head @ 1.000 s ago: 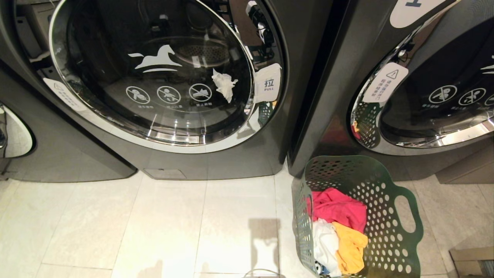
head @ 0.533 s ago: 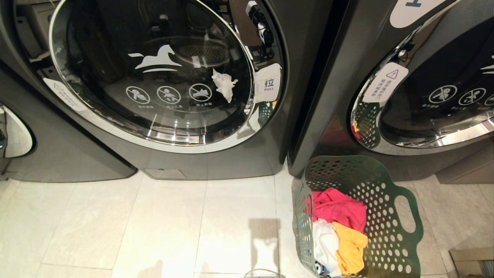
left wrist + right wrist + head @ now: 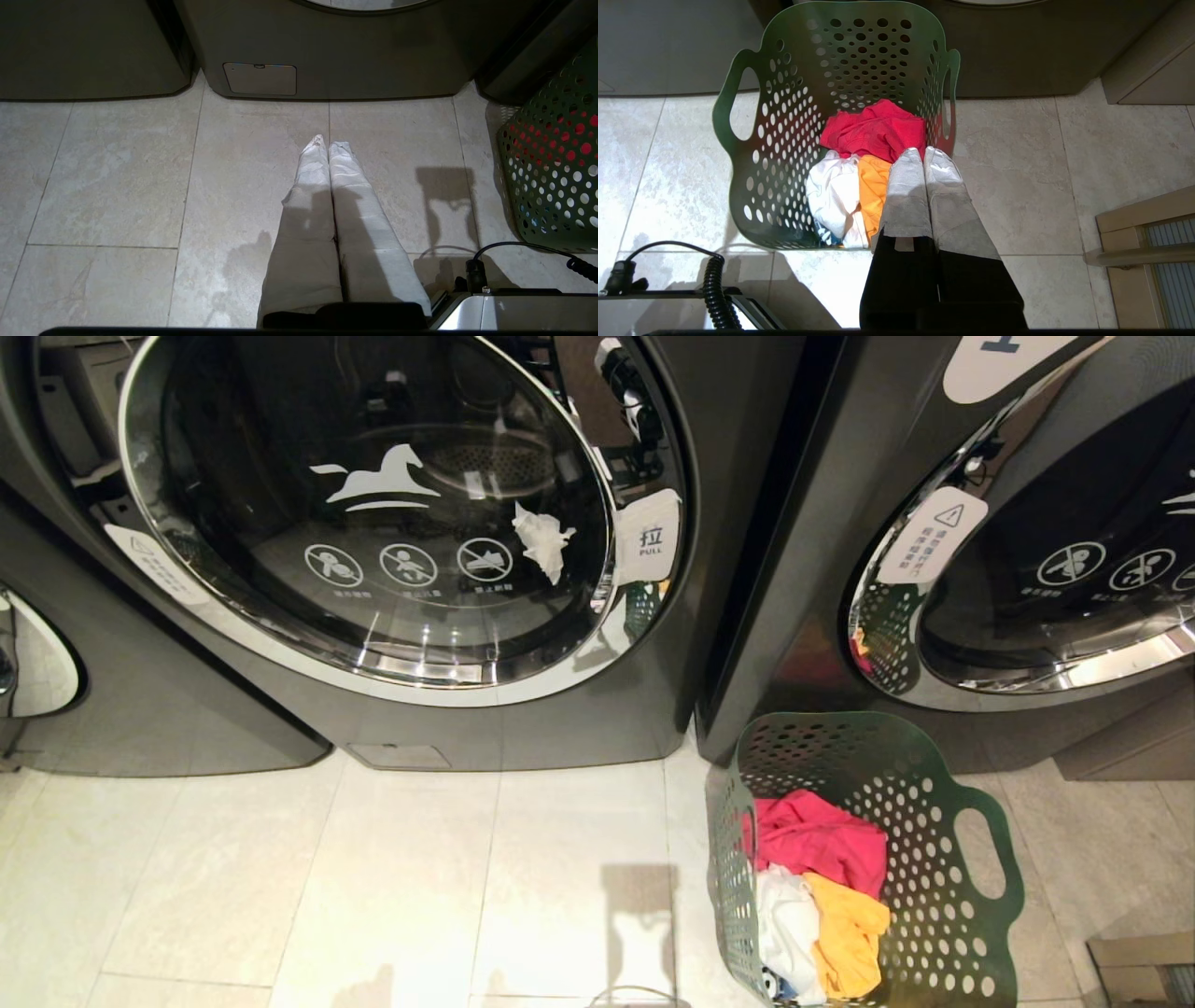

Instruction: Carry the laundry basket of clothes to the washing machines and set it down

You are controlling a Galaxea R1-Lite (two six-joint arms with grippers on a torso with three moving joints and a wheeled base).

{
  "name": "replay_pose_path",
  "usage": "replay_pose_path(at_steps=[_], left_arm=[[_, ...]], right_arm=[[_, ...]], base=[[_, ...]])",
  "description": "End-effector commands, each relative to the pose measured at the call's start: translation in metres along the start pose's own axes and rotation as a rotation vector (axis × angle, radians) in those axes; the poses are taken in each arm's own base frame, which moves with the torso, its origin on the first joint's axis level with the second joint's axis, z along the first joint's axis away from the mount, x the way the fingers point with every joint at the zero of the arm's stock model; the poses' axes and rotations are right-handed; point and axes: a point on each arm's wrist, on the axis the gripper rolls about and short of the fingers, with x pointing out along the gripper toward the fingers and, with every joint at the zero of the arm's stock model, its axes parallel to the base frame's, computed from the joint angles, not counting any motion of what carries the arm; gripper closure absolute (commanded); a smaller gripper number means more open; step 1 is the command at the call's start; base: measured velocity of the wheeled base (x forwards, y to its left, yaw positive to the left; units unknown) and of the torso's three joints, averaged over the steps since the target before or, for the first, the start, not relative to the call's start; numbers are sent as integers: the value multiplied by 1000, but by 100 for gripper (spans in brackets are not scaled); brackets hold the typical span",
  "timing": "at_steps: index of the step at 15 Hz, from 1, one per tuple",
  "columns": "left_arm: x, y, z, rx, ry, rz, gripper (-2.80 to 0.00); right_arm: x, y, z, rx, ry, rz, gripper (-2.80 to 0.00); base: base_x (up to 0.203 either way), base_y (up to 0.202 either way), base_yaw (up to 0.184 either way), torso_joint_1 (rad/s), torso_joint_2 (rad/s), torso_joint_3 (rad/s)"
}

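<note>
Standing on the tiled floor (image 3: 373,896), one laundry basket (image 3: 943,896) sits directly in front of the washing machines (image 3: 523,728), at the seam between two units. Two machine doors are in the head view: one full round door (image 3: 373,513) to the left and one partly cropped door (image 3: 1055,588) to the right. A third machine's edge shows at the far left.

Basket contents: three garments make up the clothes (image 3: 822,887), namely one pink-red (image 3: 817,840), one white (image 3: 789,924) and one yellow-orange (image 3: 850,933). Two oval handles are cut into the basket rim.

One white scrap of tissue (image 3: 541,541) shows at the left door glass.

Left gripper (image 3: 327,144): fingers pressed together, holding nothing, above bare floor beside the basket. Right gripper (image 3: 923,154): fingers pressed together, holding nothing, positioned over the basket's near rim, clear of the handles. Neither gripper touches the basket.

One coiled black cable (image 3: 714,289) lies by the robot base.
</note>
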Motion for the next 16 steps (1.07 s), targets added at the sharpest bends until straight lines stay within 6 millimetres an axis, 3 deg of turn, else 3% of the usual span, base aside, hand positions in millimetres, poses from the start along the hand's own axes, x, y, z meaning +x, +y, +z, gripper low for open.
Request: replay_pose_path(at_steps=[1,16], left_arm=[[0,0,0,0,1,0,0],[0,0,0,1,1,0,0]], right_arm=[[0,0,0,-3,-1,-2,0],[0,0,0,6,0,-2,0]], base=[[0,0,0,0,0,0],[0,0,0,0,0,0]])
